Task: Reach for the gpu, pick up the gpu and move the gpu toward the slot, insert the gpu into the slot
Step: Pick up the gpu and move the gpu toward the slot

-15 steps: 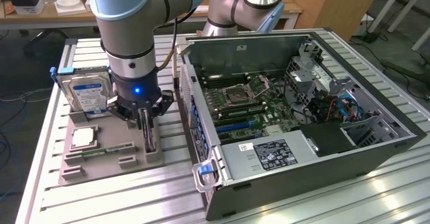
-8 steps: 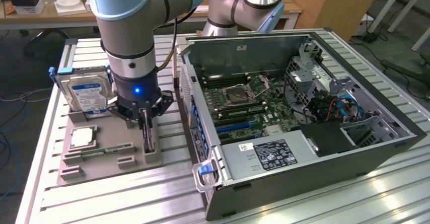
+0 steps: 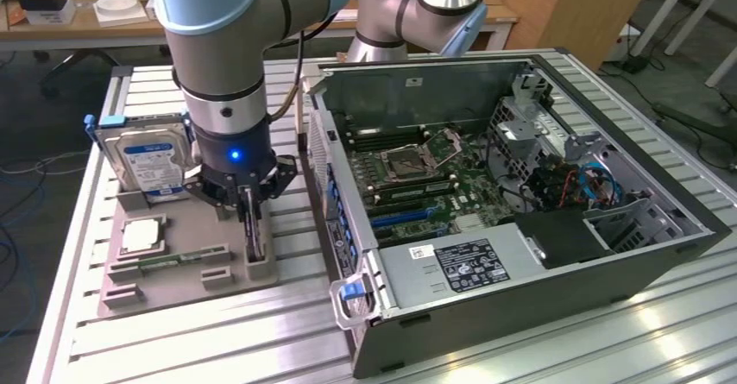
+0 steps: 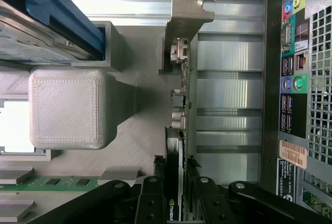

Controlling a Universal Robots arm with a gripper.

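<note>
A: Tool state?
B: Gripper (image 4: 175, 178) clamped on the gpu (image 4: 179, 143), one finger on each face.
A: Gpu where?
B: Upright on edge in the gray holder tray (image 3: 173, 285), just beside the open computer case (image 3: 645, 254).

gripper (image 3: 248, 204) black, blue light (image 3: 235, 154) on wrist above | gpu (image 4: 178, 151) at tool tip dark, bracket (image 4: 188, 7) silver | hard drive (image 3: 148, 164) beside tool silver, blue-and-white label, blue carrier | memory stick (image 4: 57, 183) green | tray (image 3: 173, 293) under tool grey-brown | motherboard (image 3: 432, 181) green | rear ports (image 4: 291, 53) pink, lime, teal, purple
</note>
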